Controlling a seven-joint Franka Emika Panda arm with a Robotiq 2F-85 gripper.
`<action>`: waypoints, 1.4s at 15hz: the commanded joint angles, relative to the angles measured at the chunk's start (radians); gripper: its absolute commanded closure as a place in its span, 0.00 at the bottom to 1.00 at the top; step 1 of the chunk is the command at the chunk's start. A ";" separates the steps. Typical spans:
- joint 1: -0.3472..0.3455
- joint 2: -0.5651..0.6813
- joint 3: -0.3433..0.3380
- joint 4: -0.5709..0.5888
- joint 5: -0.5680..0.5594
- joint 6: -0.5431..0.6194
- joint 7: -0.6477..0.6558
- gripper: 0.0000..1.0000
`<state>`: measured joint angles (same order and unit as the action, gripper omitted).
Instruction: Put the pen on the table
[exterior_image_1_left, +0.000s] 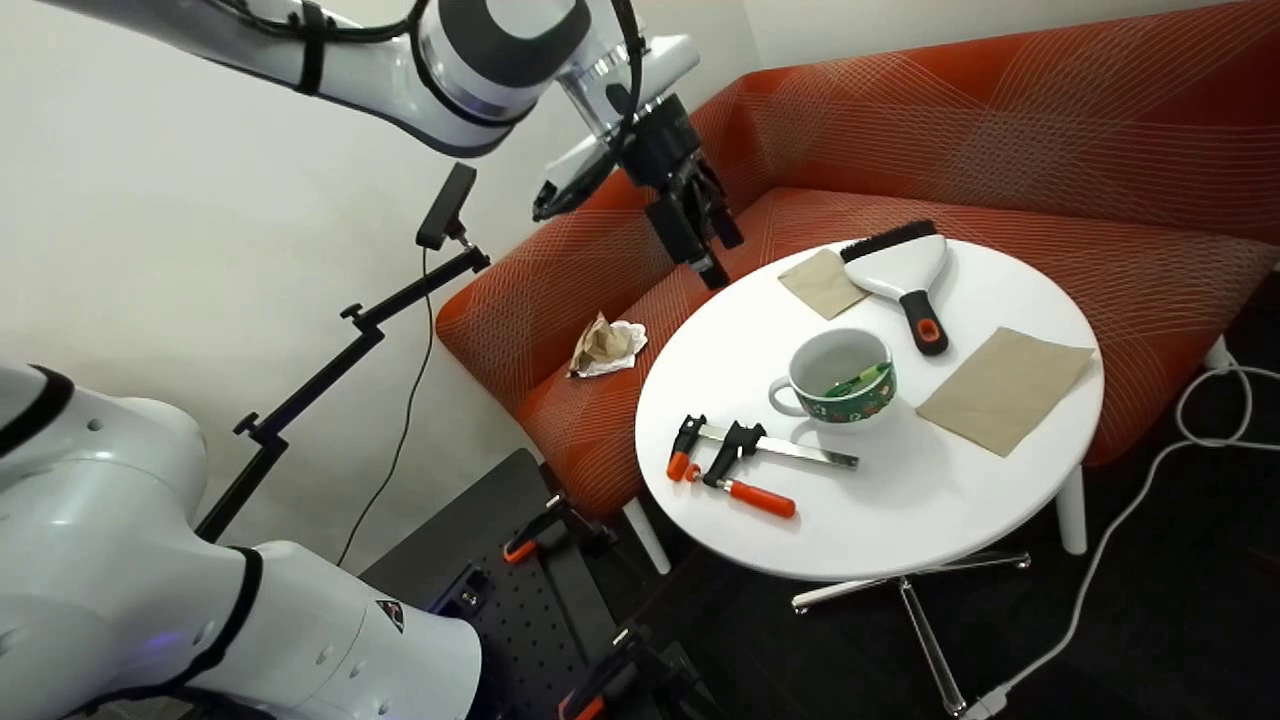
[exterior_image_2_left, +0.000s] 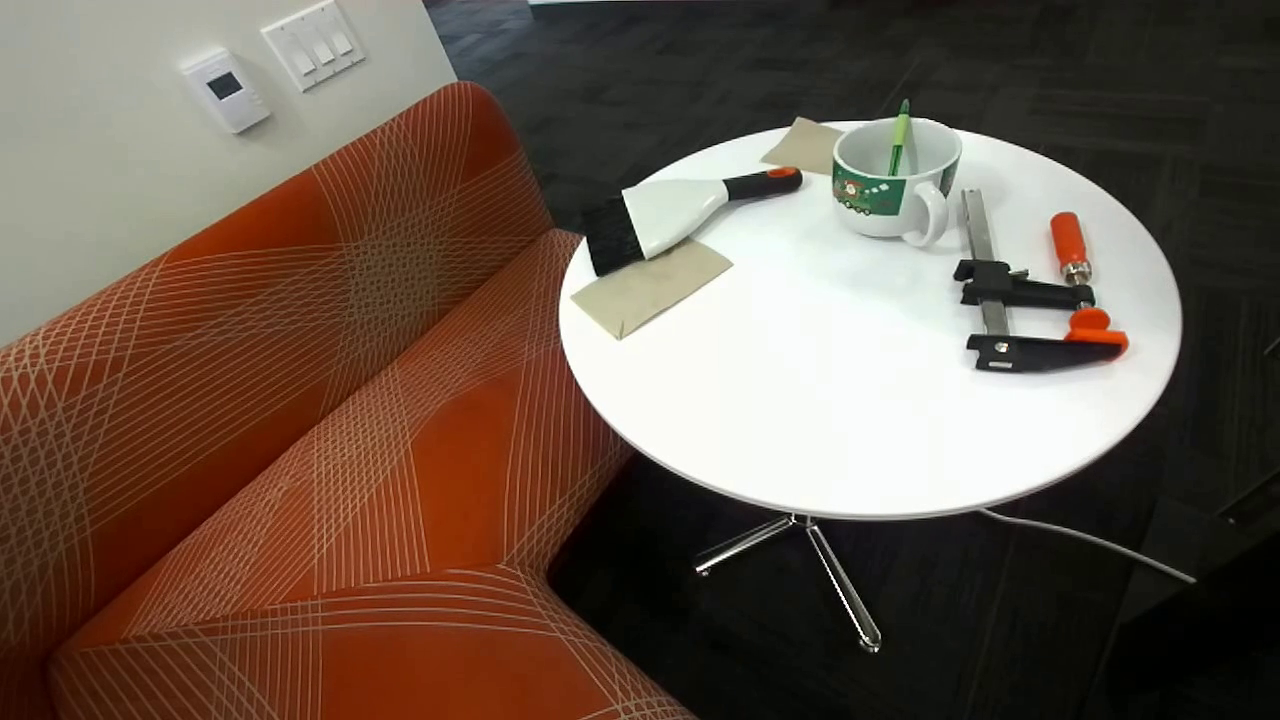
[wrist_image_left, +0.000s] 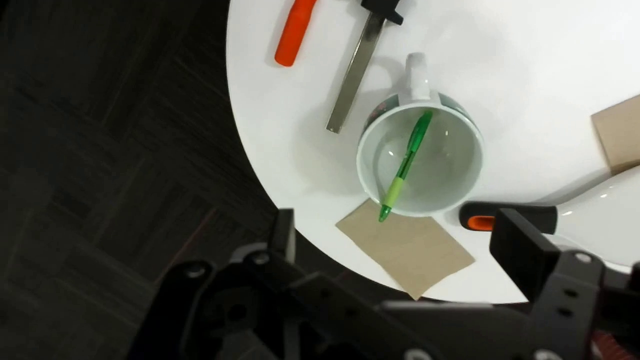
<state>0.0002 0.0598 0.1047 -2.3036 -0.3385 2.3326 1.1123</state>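
Pen (wrist_image_left: 407, 162) is propped aslant inside the cup (exterior_image_1_left: 835, 408), one end projecting over the rim, roughly opposite the handle. Gripper (wrist_image_left: 395, 220) is suspended higher than the table (exterior_image_1_left: 900, 500), jaws spread well apart. In an exterior view: cup set near the middle of the round white top; orange-handled clamp (exterior_image_1_left: 738, 445) laid flat at the cup's near left; brush (exterior_image_1_left: 905, 268) laid at the cup's far right, partly over a brown napkin (exterior_image_1_left: 820, 283). Another napkin (exterior_image_1_left: 1005, 390) is laid right of the cup. Crumpled paper (exterior_image_1_left: 605, 345) is seen on the red-orange sofa (exterior_image_1_left: 1000, 130), left of the table. Cup's outer wall is decorated with a green band.
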 joint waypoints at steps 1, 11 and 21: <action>0.032 0.019 -0.036 0.001 0.003 0.002 0.025 0.00; 0.048 0.099 -0.049 0.042 0.042 0.020 0.046 0.00; 0.057 0.332 -0.126 0.103 0.101 0.282 -0.004 0.00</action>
<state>0.0390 0.3351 0.0094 -2.2312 -0.2905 2.5356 1.1545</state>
